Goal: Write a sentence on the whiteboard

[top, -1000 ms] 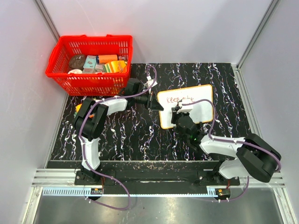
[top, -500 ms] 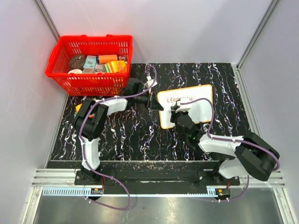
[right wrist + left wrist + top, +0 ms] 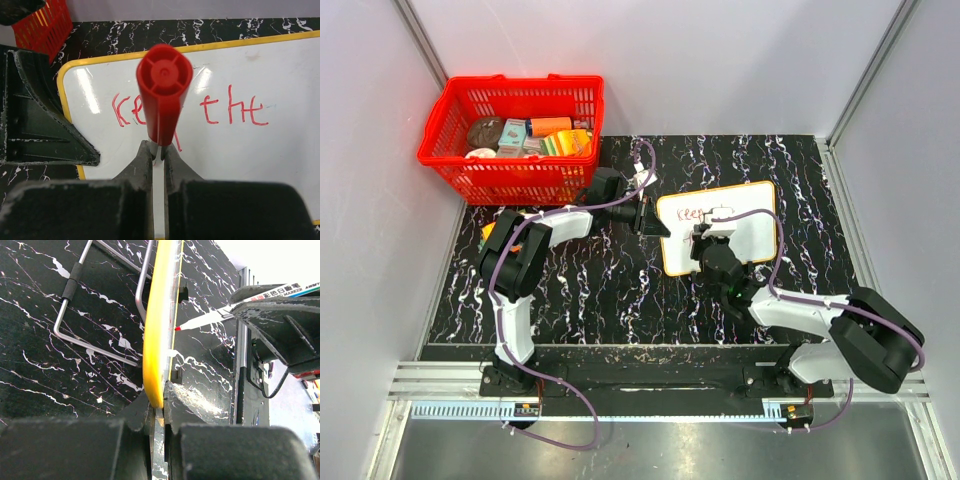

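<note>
Right wrist: my right end effector (image 3: 159, 152) pinches the red marker (image 3: 164, 90) over the sentence (image 3: 235, 111), left end effector (image 3: 159, 412) clamps the whiteboard (image 3: 157, 330) rim.

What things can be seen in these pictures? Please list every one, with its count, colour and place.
whiteboard: 1, white with yellow rim, on the table, right of centre
written words: 2, red, on the whiteboard, reading "keep the"
marker: 1, red end, white body, tip at the whiteboard
basket: 1, red, far left corner
packages: several, mixed colours, inside the basket
wire stand: 1, metal, behind the whiteboard
table: 1, black with white veins
left gripper: 1, black, shut on the whiteboard's edge
right gripper: 1, black, shut on the marker
</note>
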Controlling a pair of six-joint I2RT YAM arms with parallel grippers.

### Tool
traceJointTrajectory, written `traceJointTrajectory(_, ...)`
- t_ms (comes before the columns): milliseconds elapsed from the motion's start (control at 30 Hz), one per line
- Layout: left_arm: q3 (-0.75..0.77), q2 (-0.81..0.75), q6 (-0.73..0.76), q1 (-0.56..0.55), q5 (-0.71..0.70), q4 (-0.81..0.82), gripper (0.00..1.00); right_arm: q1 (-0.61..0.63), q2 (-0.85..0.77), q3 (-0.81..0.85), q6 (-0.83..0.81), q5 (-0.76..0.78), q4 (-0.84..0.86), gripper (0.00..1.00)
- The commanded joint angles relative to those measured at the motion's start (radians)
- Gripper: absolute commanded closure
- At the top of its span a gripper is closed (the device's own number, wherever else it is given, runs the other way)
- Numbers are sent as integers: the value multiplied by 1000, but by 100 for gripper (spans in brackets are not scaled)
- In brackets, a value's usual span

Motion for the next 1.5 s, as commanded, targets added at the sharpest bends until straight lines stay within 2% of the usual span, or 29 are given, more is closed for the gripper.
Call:
traceJointTrajectory(0,-31,62,149,-28,-103,-112,100,-10,-46,11,-9,22,11,100)
traceJointTrajectory(267,-31,62,150,-28,-103,-112,100,-12,-113,-17,-9,24,-1,100)
traceJointTrajectory(767,-32,62,149,-30,-103,-112,100,-59,-49,-15,51,-20,-6,100)
traceJointTrajectory(1467,-31,64,149,-28,-101,-112,100,-64,10,2,97,-63,-12,100)
